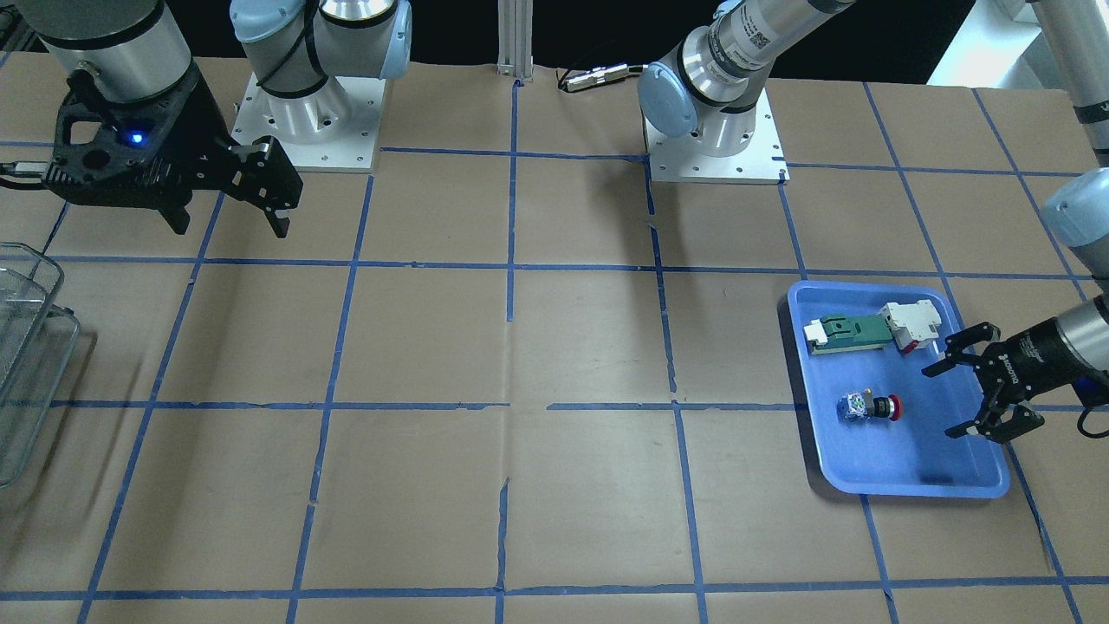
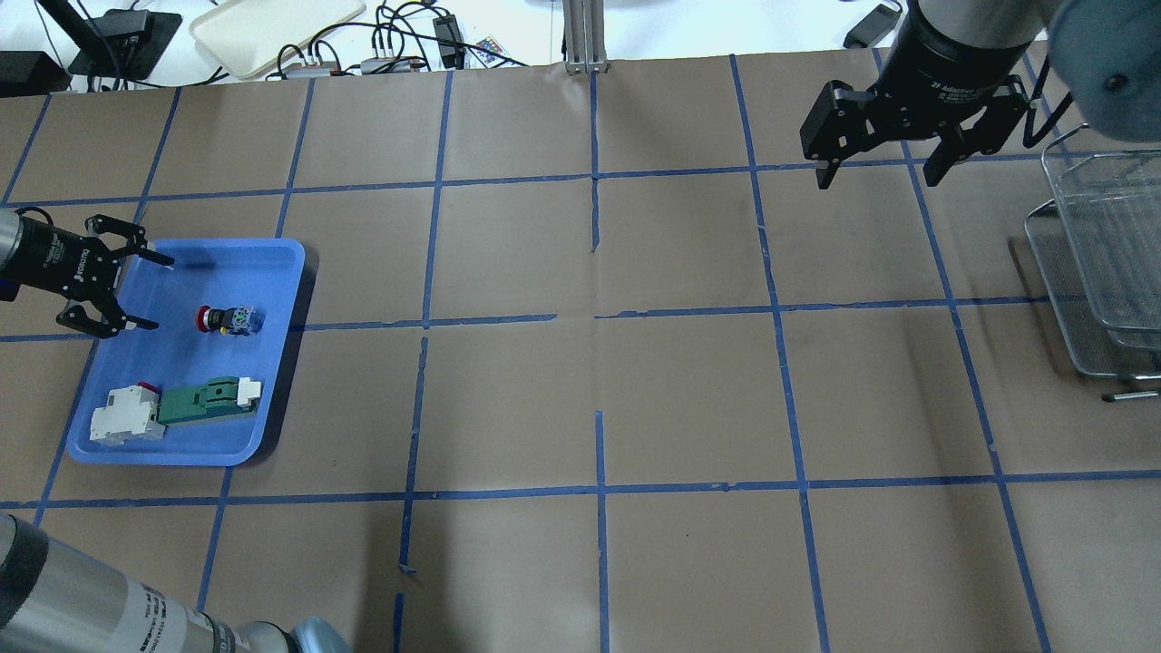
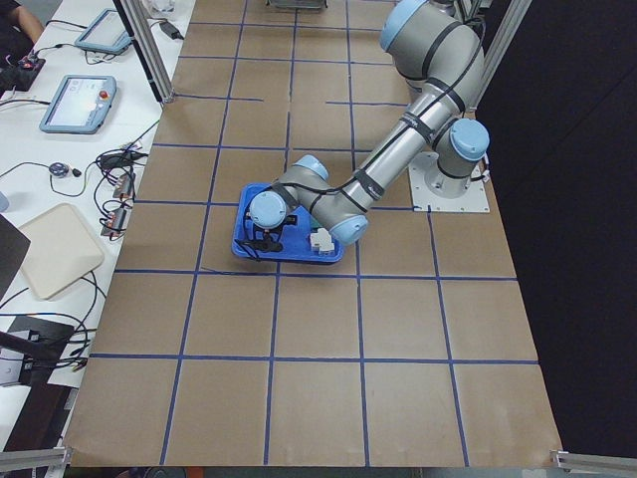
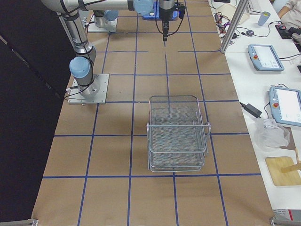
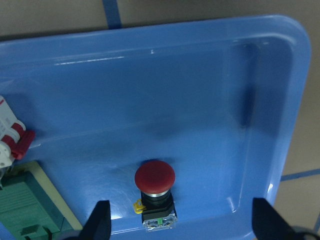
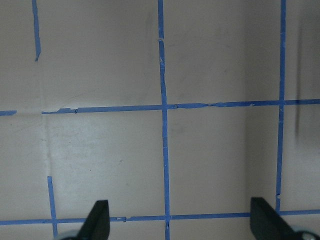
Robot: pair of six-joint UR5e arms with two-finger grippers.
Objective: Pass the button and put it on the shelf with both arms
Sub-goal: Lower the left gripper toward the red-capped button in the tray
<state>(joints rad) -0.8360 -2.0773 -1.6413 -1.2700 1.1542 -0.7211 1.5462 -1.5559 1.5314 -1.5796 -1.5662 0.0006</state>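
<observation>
The button (image 2: 226,319) lies on its side in the blue tray (image 2: 272,272), red cap toward my left gripper; it also shows in the front view (image 1: 869,407) and the left wrist view (image 5: 155,187). My left gripper (image 2: 143,292) is open and empty over the tray's left edge, a short way from the red cap, jaws on either side of its line. My right gripper (image 2: 877,174) is open and empty, high above the table's far right. The grey wire shelf (image 2: 1097,263) stands at the right edge, also seen in the right side view (image 4: 176,134) and the front view (image 1: 26,347).
The tray also holds a green-and-white rectangular part (image 2: 207,402) and a white block with a red tab (image 2: 127,417), both nearer the robot than the button. Brown paper with blue tape lines covers the table. Cables and a cream tray (image 2: 272,27) lie beyond the far edge.
</observation>
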